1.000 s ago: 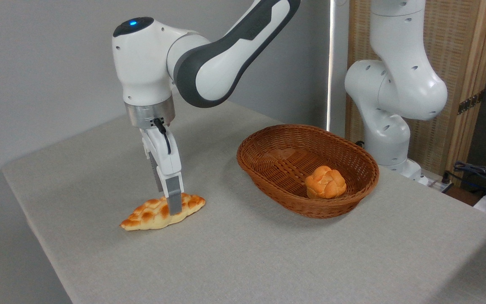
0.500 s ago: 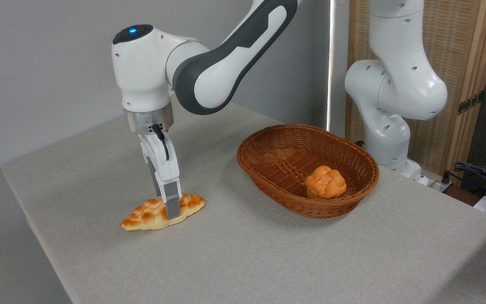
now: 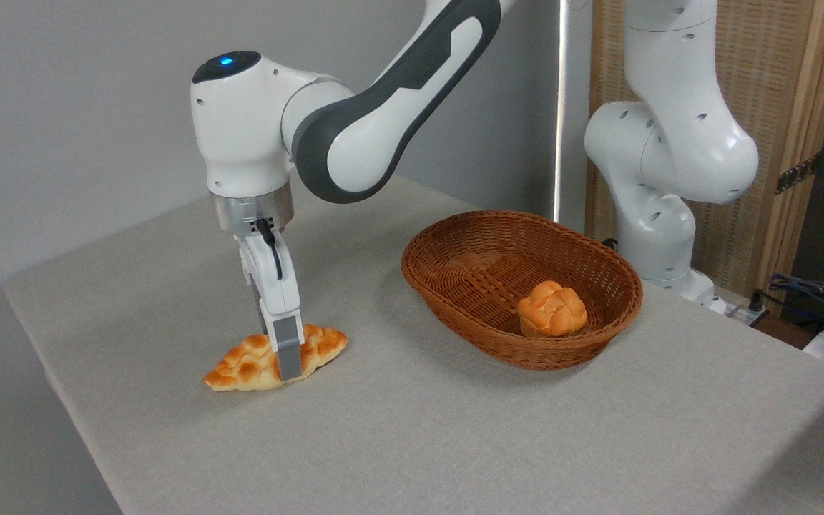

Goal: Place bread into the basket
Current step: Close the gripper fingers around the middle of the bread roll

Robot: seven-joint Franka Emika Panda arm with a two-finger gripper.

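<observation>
Lowered since the earlier frame, the gripper now has its near finger reaching the table across the bread's front edge — the jaws are open. Bread lies flat, straddled at mid-length. Basket well right of the fingers — holds a round bun.

A long, flat braided bread — pale yellow with orange-brown toasted bumps and pointed ends — lies flat on the grey table, left of centre, its right end angled slightly away from the camera. To its right, well apart, sits an oval brown wicker basket with low sloping sides — upright, much wider than the loaf.
</observation>
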